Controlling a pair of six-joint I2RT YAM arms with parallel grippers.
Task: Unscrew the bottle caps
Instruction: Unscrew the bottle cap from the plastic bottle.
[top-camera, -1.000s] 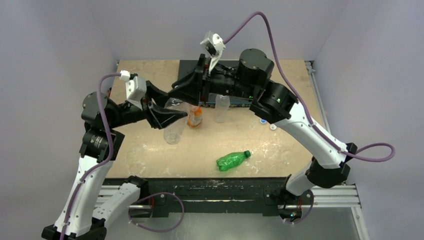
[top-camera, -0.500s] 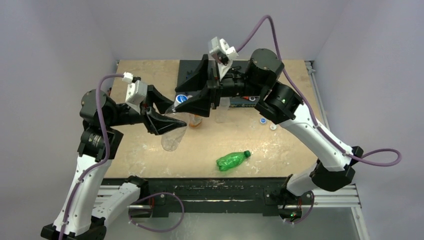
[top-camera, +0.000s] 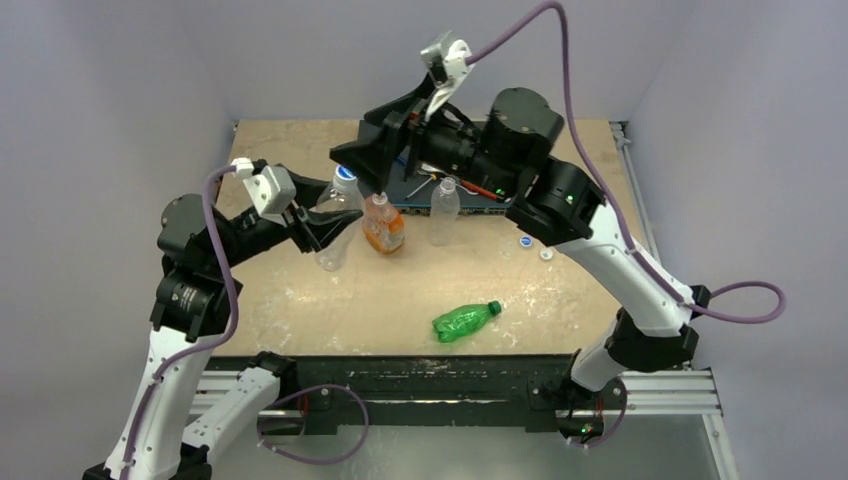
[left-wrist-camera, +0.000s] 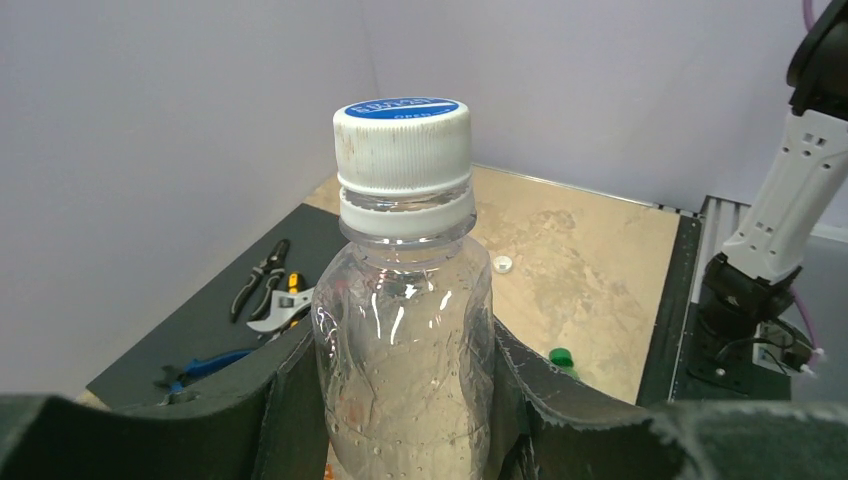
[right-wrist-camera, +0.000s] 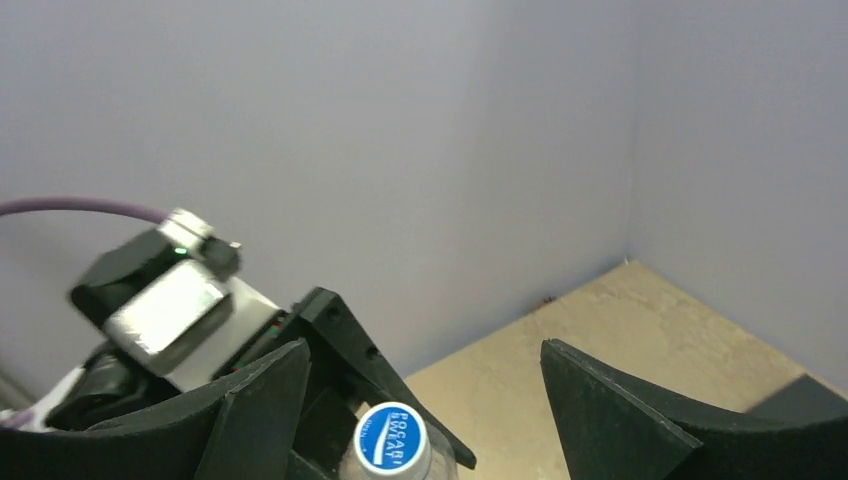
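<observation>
On the left, the left tool (top-camera: 318, 228) is clamped around a clear bottle (left-wrist-camera: 405, 340), held tilted above the counter (top-camera: 420, 290). The bottle's white cap (left-wrist-camera: 402, 145), blue on top, is screwed on. To the right, the right tool (right-wrist-camera: 420, 370) hovers close by the cap, fingers spread wide, not touching. It should centre over the cap, close squarely, then twist against a firm left grip.

2 clear bottles (top-camera: 444, 215), 1 green bottle (top-camera: 460, 322), 1 orange-labelled bottle (top-camera: 384, 230), 3 white caps (top-camera: 526, 241), 1 green cap (top-camera: 494, 306)
</observation>
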